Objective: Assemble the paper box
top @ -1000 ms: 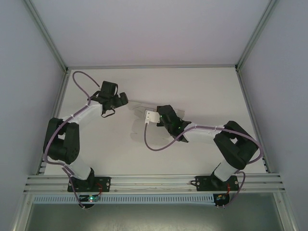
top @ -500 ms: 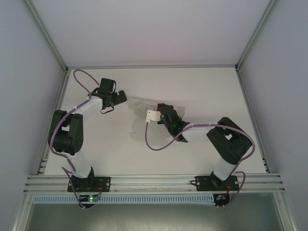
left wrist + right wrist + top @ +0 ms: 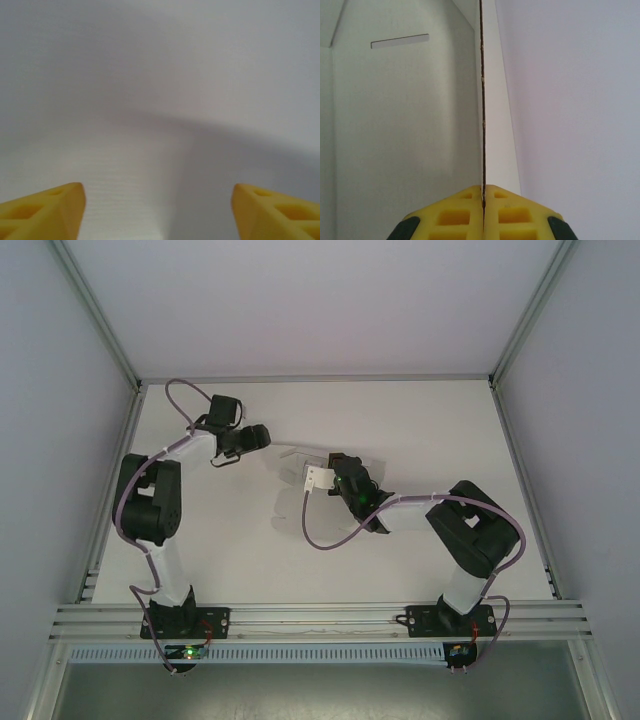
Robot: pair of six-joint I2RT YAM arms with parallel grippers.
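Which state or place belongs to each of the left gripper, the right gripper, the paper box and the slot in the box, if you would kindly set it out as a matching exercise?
Column one:
1. left gripper
2. right gripper
3. paper box
4. slot

Column two:
A. white, held edge-on in a pinch
B. fingers apart, nothing between them
C. fingers closed on a thin edge
D. narrow cut left of the held edge, in the right wrist view

Pairs: 1-B, 2-C, 3-A, 4-D
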